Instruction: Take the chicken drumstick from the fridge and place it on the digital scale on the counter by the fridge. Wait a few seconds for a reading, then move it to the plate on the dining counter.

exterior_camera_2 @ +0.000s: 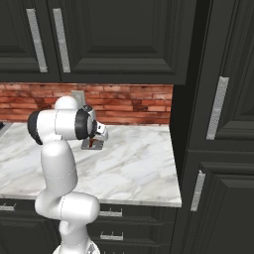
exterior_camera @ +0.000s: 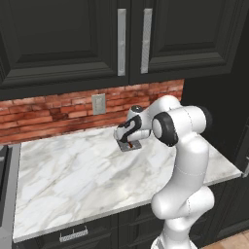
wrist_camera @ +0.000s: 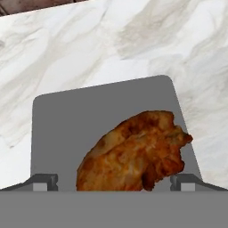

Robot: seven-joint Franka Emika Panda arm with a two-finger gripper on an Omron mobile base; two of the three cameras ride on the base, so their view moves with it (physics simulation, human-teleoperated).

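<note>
The reddish-brown chicken drumstick (wrist_camera: 133, 153) lies on the dark-grey digital scale (wrist_camera: 89, 120), its meaty end covering the slab's near right part. The scale (exterior_camera: 131, 146) rests on the white marble counter (exterior_camera: 73, 170) near the red brick backsplash. My gripper (wrist_camera: 115, 182) hangs just above the scale and is open. Its two fingertips (wrist_camera: 44, 181) stand wide apart on either side of the drumstick, gripping nothing. In the left base view the hand (exterior_camera: 127, 132) covers most of the scale. From the right base view, the scale (exterior_camera_2: 95, 146) and a bit of the drumstick (exterior_camera_2: 90, 144) peek out under the hand.
Black upper cabinets (exterior_camera: 73, 39) hang over the counter, and a wall outlet (exterior_camera: 98, 103) sits in the brick. A tall dark cabinet front (exterior_camera_2: 218, 124) with long handles bounds the counter's right end. Bare marble (exterior_camera_2: 139, 163) lies around the scale.
</note>
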